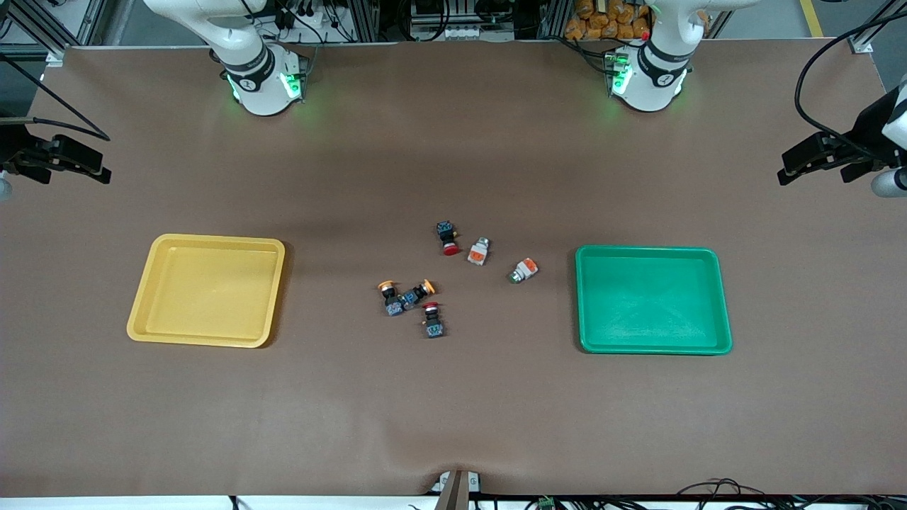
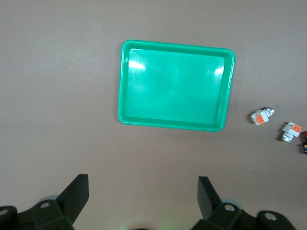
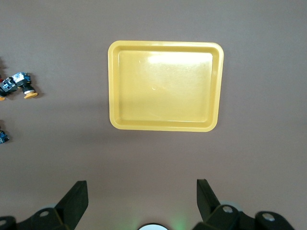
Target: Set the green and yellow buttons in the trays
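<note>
Both pincers are fully open and hold nothing. The left pincer [image 2: 143, 201] hangs high over bare worktop [image 1: 453, 411] at the left arm's end, its two dark fingers spread wide; the right pincer [image 3: 142, 203] hangs likewise at the right arm's end. The green tray [image 1: 652, 299] is smooth, glossy plastic with rounded corners and a raised rim, empty, toward the left arm's end. The yellow tray [image 1: 207, 289] is the same shape, empty, toward the right arm's end. Between them lie the switches: two green buttons [image 1: 523, 270] with white-and-orange bodies, nearest the green tray, and two yellow buttons [image 1: 390, 296] with black-blue bodies, touching each other. Two red-capped switches [image 1: 447, 237] lie among them. No legible writing shows.
</note>
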